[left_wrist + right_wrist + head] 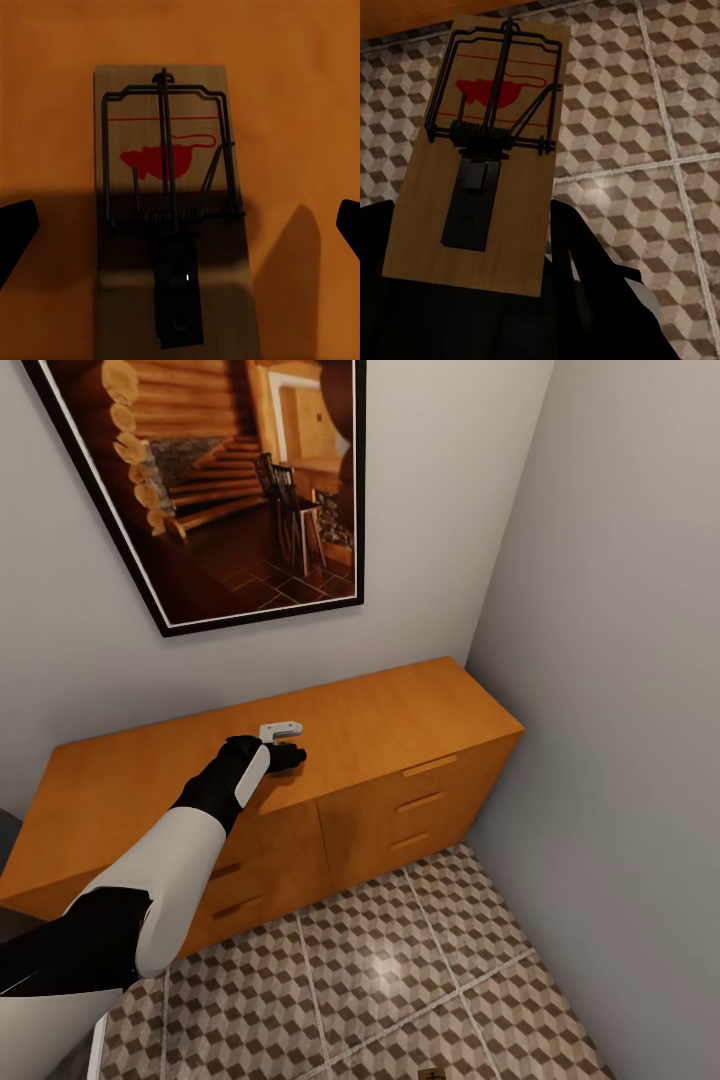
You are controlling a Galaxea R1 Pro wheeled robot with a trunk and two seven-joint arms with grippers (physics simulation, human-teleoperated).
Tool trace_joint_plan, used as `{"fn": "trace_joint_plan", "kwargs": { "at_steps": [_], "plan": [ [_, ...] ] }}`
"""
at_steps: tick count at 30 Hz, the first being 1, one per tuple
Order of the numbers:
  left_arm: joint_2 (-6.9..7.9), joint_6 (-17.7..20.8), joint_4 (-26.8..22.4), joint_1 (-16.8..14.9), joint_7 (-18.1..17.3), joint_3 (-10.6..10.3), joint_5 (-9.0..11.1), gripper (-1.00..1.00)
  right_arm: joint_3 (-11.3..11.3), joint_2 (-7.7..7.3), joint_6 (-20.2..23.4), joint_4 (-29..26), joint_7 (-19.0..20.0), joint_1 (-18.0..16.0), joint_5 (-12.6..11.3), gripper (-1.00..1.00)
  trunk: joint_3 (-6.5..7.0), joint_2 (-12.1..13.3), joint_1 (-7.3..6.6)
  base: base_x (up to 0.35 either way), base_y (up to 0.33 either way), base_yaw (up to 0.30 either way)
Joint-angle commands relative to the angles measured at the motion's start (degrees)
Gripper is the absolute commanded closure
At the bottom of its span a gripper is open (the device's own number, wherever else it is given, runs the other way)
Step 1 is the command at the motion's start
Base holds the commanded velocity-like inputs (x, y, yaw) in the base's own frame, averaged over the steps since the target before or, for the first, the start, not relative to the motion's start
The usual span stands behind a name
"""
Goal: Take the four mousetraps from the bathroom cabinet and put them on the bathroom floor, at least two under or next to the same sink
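Mousetraps are what I am after, and one mousetrap (171,210) lies flat on the cabinet (400,725) top, right under my left gripper (286,756). In the left wrist view the two dark fingertips (15,232) stand wide apart, one on each side of the trap, and they do not touch it. So the left gripper is open and holds nothing. The trap sits in the middle of the gap. Its long side runs the same way the gripper looks, so the fingers face its two long edges. I think I only need to go straight down and squeeze across the short way. My right gripper (487,300) already has a second mousetrap (480,157) clamped at its near end, and the board sticks out past the fingers over the bathroom floor (660,112). A strip of the cabinet shows beyond it. In the head view my left arm reaches over the cabinet top near the back wall, close to the middle of the cabinet. The trap is hidden there by the gripper, but the wrist view shows it clearly. The head view shows the drawer fronts shut, the corner of the room, and a big picture (220,480) on the wall above. At the bottom edge of the head view there is the tip of the mousetrap in my right gripper, above the tiles.
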Motion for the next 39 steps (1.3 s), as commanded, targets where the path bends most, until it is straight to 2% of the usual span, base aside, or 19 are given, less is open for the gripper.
{"fn": "trace_joint_plan", "kwargs": {
  "at_steps": [1,37,38,39],
  "plan": [
    [0.03,0.2,3.8,0.0,0.6,-0.1,0.7,-1.00,-0.2,0.00,-0.2,0.0,0.3,0.0,0.1,1.00,-0.10,-0.1,0.05,0.000,0.000,0.000],
    [0.03,0.1,4.7,0.0,0.5,-0.1,0.7,-1.00,-0.2,0.00,-0.2,0.0,0.2,0.0,0.1,1.00,-0.10,-0.1,0.05,0.000,0.000,0.000],
    [0.03,0.1,4.7,0.0,0.5,-0.1,0.7,1.00,-0.2,0.00,-0.2,0.0,0.2,0.0,0.1,1.00,-0.10,-0.1,0.05,0.000,0.000,0.000],
    [0.03,0.1,4.8,0.0,0.4,-0.1,0.7,1.00,-0.2,0.00,-0.2,0.0,0.3,0.0,0.1,1.00,-0.10,-0.1,0.05,0.000,0.000,0.000]
  ]
}}
